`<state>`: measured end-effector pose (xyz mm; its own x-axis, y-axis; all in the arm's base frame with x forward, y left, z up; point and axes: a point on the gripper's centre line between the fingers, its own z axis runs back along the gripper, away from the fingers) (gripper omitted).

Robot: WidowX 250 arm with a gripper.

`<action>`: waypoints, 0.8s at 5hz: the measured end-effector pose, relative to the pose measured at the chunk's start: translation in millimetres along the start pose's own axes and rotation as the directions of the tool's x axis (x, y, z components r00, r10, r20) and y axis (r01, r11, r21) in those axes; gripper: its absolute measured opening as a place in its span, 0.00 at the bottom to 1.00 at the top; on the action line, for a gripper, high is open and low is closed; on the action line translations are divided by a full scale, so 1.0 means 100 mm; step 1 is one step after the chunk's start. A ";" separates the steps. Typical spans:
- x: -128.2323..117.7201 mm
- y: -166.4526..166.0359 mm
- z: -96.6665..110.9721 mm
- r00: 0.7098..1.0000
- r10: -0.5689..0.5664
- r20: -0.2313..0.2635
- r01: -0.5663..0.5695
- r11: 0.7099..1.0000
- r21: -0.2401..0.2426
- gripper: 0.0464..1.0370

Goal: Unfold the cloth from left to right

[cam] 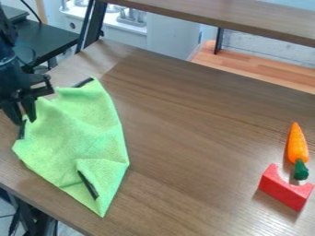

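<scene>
The green cloth (80, 133) lies partly folded on the counter (197, 115). The fingers (29, 109) are open beside its left edge, probably placed there for taking this edge.

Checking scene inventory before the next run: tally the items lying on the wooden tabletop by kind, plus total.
Green cloth: 1
Toy carrot: 1
Red block with curved cutout: 1
Total: 3
</scene>
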<state>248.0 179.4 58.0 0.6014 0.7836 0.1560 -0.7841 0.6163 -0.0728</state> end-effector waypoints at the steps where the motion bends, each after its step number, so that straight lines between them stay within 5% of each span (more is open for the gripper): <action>1: 0.03 0.05 -0.03 1.000 -0.017 0.004 0.017 1.000 0.007 0.61; 2: 0.05 0.06 -0.04 0.997 -0.072 0.010 0.072 0.997 -0.014 0.92; 4: 0.04 0.09 -0.12 0.994 -0.113 0.005 0.113 0.993 -0.013 0.96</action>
<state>245.1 189.4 46.3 0.6856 0.7083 0.1684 -0.7088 0.7022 -0.0677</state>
